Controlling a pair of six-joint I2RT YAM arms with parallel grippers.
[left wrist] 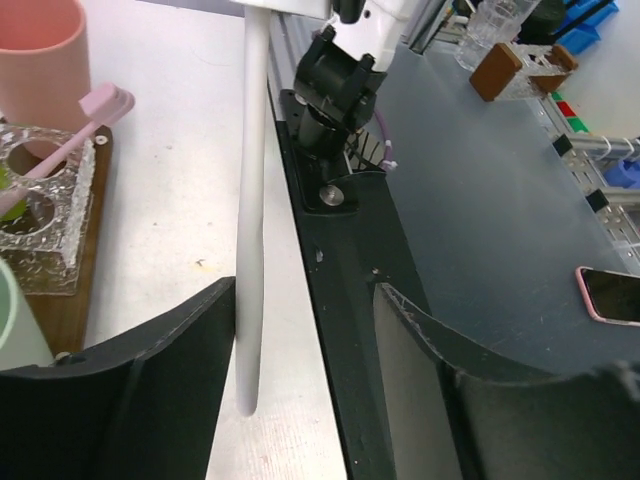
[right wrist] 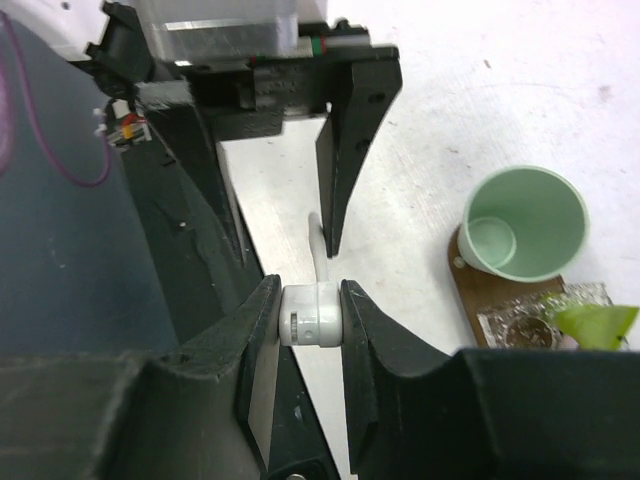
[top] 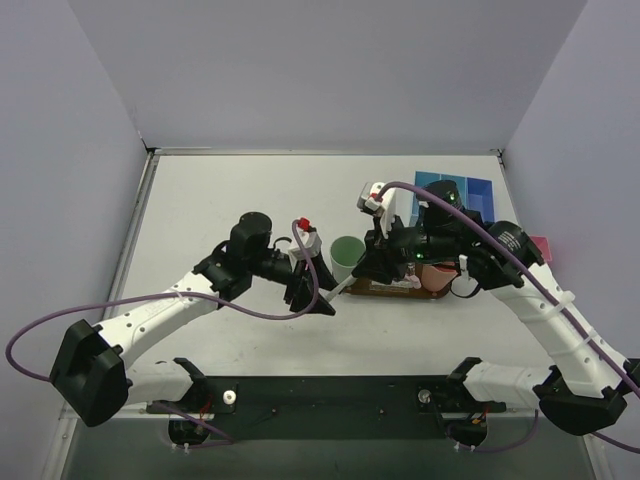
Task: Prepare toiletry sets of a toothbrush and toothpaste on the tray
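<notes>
The right claw (right wrist: 310,312) is gripping a slim whitish toothbrush (left wrist: 253,200) over open tabletop (top: 250,200). The left claw (left wrist: 305,295) is gaping wide around it.

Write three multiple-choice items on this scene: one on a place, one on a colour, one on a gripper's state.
1. Where does the mint-green plastic cup stand? A on the dark brown wooden tray's end; B on a shelf; C on the floor.
2. What colour is the toothbrush in the clear textured holder? A blue; B pink; C black.
3. Which gripper clamps the slim white toothbrush? A left; B right; C neither.
1A: brown board shows under it. 2B: pink head and handle. 3B: right gripper pinches its end; left gripper stands open.
</notes>
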